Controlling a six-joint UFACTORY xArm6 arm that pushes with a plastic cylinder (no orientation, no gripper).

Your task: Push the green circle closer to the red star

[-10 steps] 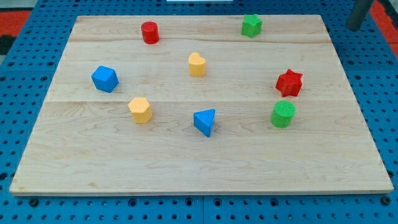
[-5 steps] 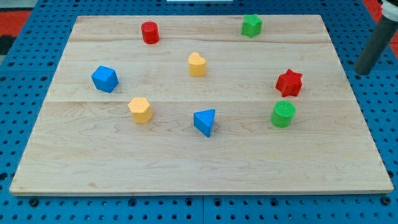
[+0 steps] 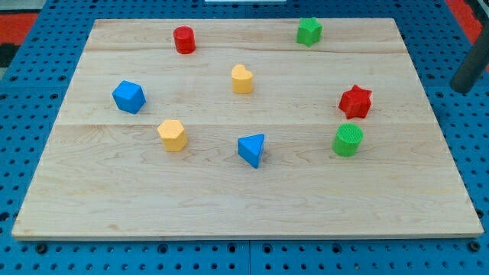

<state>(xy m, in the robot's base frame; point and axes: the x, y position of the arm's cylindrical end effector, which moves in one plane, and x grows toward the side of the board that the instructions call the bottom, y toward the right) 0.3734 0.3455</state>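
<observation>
Green circle [image 3: 348, 140]: sitting at the board's right side, just beside the red star [image 3: 355, 101], which is lying at its 12 o'clock, the two slightly apart.

My tip [image 3: 462, 89]: hanging off the wooden board [image 3: 229, 198] over the blue pegboard [image 3: 466, 153], at roughly 2 o'clock from the green circle, well apart from every block. No fingers on this rod.

Blue triangle [image 3: 251, 150]: resting at 9 o'clock from the green circle.
</observation>
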